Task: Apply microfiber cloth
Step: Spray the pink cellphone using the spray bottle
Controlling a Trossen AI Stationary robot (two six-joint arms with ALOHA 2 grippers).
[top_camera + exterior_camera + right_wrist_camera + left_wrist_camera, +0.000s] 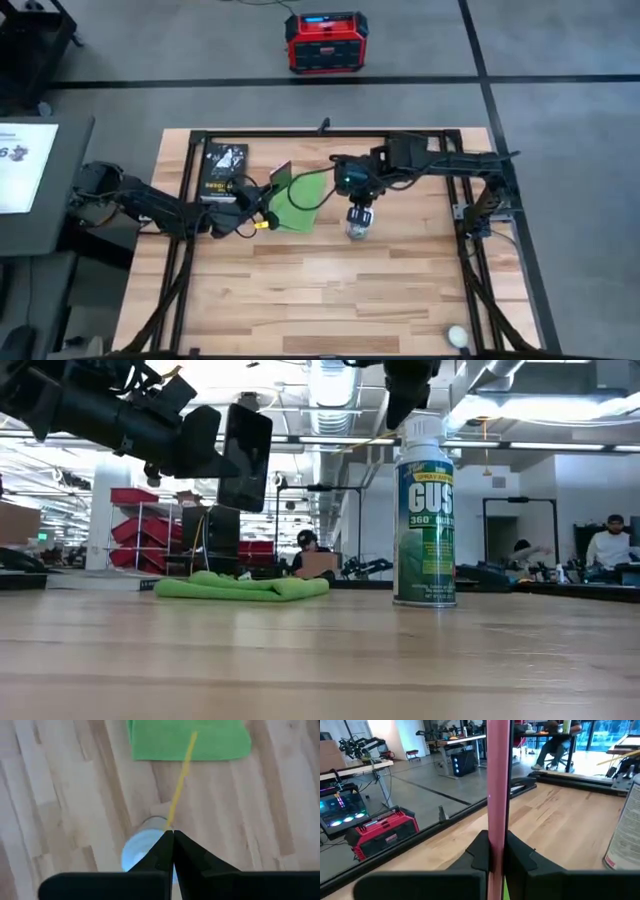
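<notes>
- The microfiber cloth (303, 202) lies folded flat on the wooden table (330, 290), toward the far half of it, at about 11 o'clock from the table's middle in the high view; nothing grips it
- In the low view the cloth (242, 587) rests low on the tabletop at 9 o'clock from the spray can (424, 510), with a clear gap between them
- The left gripper (262, 196) hangs above the table at the cloth's 9 o'clock edge, its fingers (481, 851) pinching a thin dark phone (245, 457) by its edge; the phone is lifted clear of the table and held nearly upright, above the far-left edge of the cloth
- The right gripper (173, 836) sits directly over the top of the upright spray can (359, 226), its fingers pressed together on the can's thin yellow straw (181, 772), which points toward the cloth (189, 740)
- A black book (223, 170) with yellow lettering lies flat at 9 o'clock from the cloth, near the table's far-left corner
- A red and black box (324, 42) stands on the floor beyond the table at 12 o'clock
- A small white ball (457, 336) sits near the table's near-right corner
</notes>
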